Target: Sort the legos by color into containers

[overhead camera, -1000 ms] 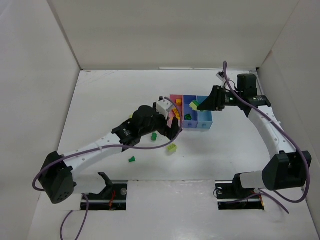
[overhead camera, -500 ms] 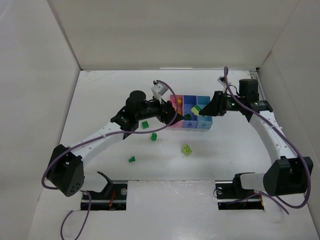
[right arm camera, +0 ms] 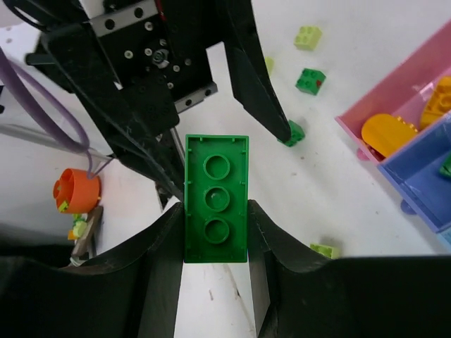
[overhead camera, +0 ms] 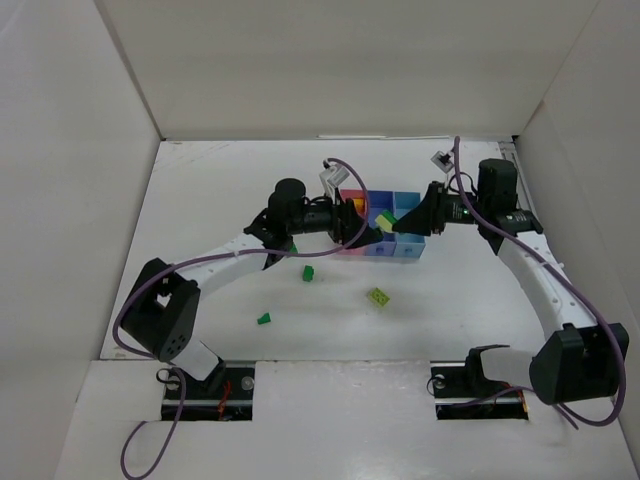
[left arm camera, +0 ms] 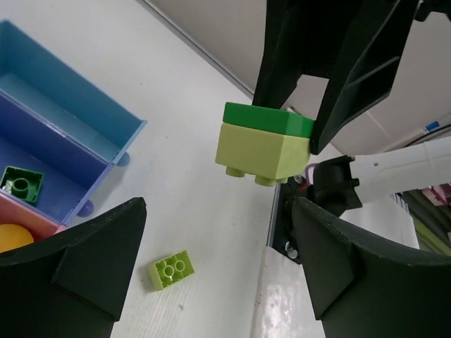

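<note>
Bins (overhead camera: pixel 400 248): three, in one row.
Inside the bins: two orange legos (right arm camera: pixel 384 134) in the pink bin (overhead camera: pixel 349 196), one green lego (left arm camera: pixel 20 184) in the medium blue bin (overhead camera: pixel 378 247).
By the bins, in my right gripper (right arm camera: pixel 215 218): one green brick (right arm camera: pixel 215 198) on one lime brick (left arm camera: pixel 261 151).
Loose on the table beside the bins: three green bricks (overhead camera: pixel 309 272), at least two lime bricks (overhead camera: pixel 378 296).

Top external: high, behind the bases, angled down, far out; whole table (overhead camera: pixel 200 200) in frame. Left wrist: close, looks out between its own fingers (left arm camera: pixel 77 260) at the right gripper (left arm camera: pixel 289 127) clamping a green brick (left arm camera: pixel 268 117). Right wrist: close, faces back over that brick at the left arm (right arm camera: pixel 141 63). All three views share the containers (overhead camera: pixel 385 232) (left arm camera: pixel 70 105) (right arm camera: pixel 394 105).
</note>
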Tool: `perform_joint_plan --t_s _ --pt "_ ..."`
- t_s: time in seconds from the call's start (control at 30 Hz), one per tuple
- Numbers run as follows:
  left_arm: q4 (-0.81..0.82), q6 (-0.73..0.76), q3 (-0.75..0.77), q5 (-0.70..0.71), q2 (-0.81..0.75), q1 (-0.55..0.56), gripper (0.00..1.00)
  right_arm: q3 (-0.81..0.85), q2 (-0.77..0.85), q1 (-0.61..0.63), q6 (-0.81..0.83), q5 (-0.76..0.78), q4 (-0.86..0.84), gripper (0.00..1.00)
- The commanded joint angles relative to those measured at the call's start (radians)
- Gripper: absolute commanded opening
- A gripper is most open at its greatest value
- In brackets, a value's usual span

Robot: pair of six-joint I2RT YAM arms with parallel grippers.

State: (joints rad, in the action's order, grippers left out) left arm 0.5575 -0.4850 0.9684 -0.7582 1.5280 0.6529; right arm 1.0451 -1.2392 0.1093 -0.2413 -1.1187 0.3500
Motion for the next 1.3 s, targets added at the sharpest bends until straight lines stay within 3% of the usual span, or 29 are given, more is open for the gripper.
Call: perform_joint_plan --t_s 0.0,0.13,0.23,0.33,0.43,0.5,0.6,0.77,0.87,1.03,1.13,1.17,1.27 --pt "0.177 -0.052 0.041 -0.088 -0.028 0.005 0.81 -0.002 0.029 0.027 -0.035 -0.063 -0.126 0.00" --pt "0.295 -0.112 0.029 -0.131 -0.028 0.005 0.81 -0.002 0.029 0.050 -0.035 -0.050 -0.114 0.00" --pt "0.347 -0.144 0.029 -0.151 -0.017 0.005 0.75 0.007 0.018 0.070 -0.035 -0.039 -0.105 0.00" --pt "0.400 -0.159 0.029 -0.188 -0.008 0.005 0.62 0.018 0.018 0.081 -0.035 -0.004 -0.105 0.00" --pt "0.409 -0.173 0.029 -0.207 0.001 0.005 0.43 0.018 0.018 0.081 -0.056 0.019 -0.137 0.00" --pt "0.418 -0.173 0.020 -0.219 0.001 0.005 0.37 0.027 0.018 0.081 -0.082 0.037 -0.150 0.00" --pt "0.418 -0.173 0.010 -0.230 -0.009 0.005 0.40 0.027 0.018 0.081 -0.111 0.053 -0.180 0.00" --pt "0.418 -0.173 0.010 -0.248 -0.009 0.005 0.69 0.049 0.018 0.081 -0.121 0.065 -0.189 0.00" --pt "0.409 -0.173 0.010 -0.248 -0.009 0.005 0.73 0.049 0.027 0.090 -0.121 0.075 -0.189 0.00" --pt "0.409 -0.173 0.021 -0.276 0.000 0.005 0.53 0.058 0.027 0.090 -0.130 0.085 -0.198 0.00" --pt "0.409 -0.173 0.021 -0.276 0.000 0.005 0.31 0.058 0.027 0.090 -0.139 0.097 -0.209 0.00" --pt "0.409 -0.173 0.021 -0.276 0.000 0.005 0.31 0.058 0.036 0.090 -0.139 0.097 -0.209 0.00" --pt "0.409 -0.164 0.021 -0.285 0.000 0.005 0.10 0.058 0.037 0.081 -0.150 0.120 -0.220 0.00"
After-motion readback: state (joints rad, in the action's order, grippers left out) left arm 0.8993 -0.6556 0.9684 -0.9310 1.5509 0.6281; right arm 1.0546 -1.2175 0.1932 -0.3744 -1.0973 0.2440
